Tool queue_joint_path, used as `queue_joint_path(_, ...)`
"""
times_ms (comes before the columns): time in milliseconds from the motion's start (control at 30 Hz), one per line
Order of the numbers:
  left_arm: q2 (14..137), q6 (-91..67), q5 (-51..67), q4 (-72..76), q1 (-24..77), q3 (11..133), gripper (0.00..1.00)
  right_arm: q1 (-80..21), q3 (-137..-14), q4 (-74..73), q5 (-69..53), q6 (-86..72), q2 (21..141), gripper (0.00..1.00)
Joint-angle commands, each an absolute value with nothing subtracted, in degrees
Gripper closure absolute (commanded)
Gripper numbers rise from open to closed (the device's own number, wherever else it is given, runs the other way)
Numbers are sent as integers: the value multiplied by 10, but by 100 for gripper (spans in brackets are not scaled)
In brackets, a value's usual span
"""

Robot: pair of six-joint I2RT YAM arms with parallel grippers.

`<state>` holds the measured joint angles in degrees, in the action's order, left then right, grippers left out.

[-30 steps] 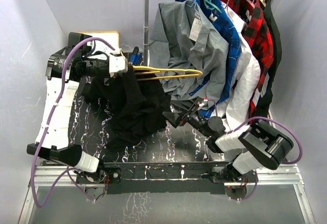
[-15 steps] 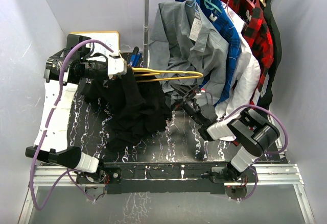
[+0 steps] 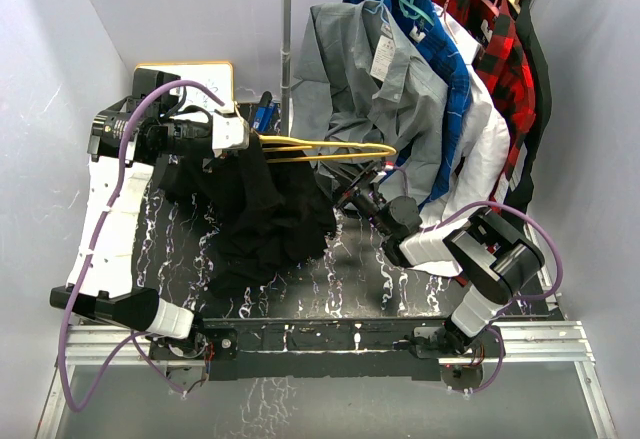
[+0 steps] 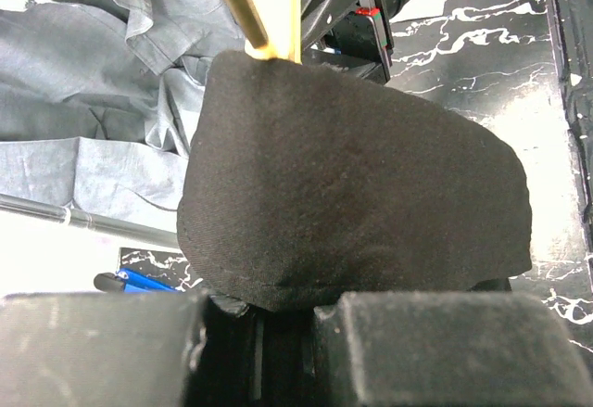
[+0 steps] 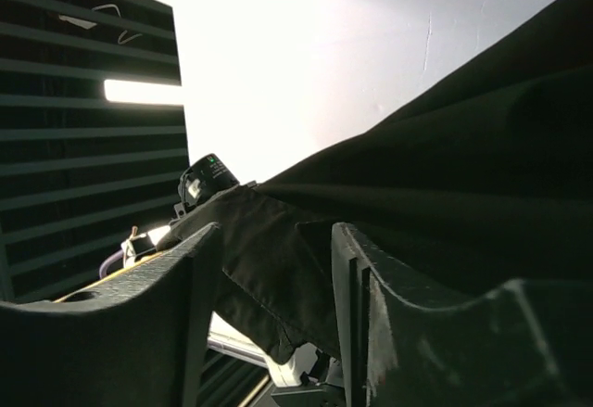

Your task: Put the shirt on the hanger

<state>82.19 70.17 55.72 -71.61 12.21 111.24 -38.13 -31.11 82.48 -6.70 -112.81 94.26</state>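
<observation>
Over the far-left corner of the black marbled worktop (image 3: 350, 289), the left gripper (image 3: 240, 137) is closed where the thin yellow-orange plastic hanger (image 3: 330, 144) begins. The plain black soft-fabric shirt (image 3: 265, 209) drapes over that very spot, so the grip itself is hidden; I judge it is on the hanger. From there the shirt spills down onto the left half of the worktop in a loose heap.

Near the worktop's middle, the right gripper (image 3: 345, 192) has its jaws apart around a fold at the shirt's right-hand edge — no pinch shows.

The shirt should be light, limp and quick to bunch or slide off smooth plastic, so take a doubled hem or collar seam, not 1 thin layer. The hanger looks light and springy — best held at its narrow end.
</observation>
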Motion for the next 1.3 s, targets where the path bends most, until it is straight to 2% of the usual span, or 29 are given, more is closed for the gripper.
queue_joint_path(0,810,722,571,-711,123,1106,100,-380,-342,1040,-98,-1135,943,56)
queue_joint_path(100,810,726,567,-709,123,1103,100,-380,-339,1040,-100,-1140,940,66)
queue_joint_path(233,811,730,561,-708,124,1099,100,-380,-335,1040,-100,-1142,934,95)
queue_joint_path(267,810,730,559,-708,123,1100,100,-380,-333,1040,-100,-1141,932,100)
queue_joint_path(300,810,731,559,-708,124,1101,100,-380,-329,1040,-99,-1139,929,100)
queue_joint_path(333,811,730,561,-710,124,1106,100,-376,-324,1040,-104,-1132,927,96)
queue_joint_path(400,812,728,569,-715,123,1118,100,-364,-309,1026,-125,-1113,924,61)
queue_joint_path(433,812,726,573,-718,124,1123,100,-361,-290,1021,-126,-1109,922,47)
queue_joint_path(467,812,724,576,-719,124,1127,100,-360,-275,1024,-119,-1108,923,38)
queue_joint_path(600,810,718,582,-720,123,1134,100,-357,-242,1040,-99,-1102,927,20)
queue_joint_path(733,809,716,585,-721,124,1136,100,-357,-248,1027,-103,-1095,925,15)
queue_joint_path(1000,810,717,587,-709,124,1113,100,-365,-322,991,-121,-1110,911,20)
queue_joint_path(1267,817,720,583,-701,124,1114,100,-373,-346,986,-134,-1132,906,20)
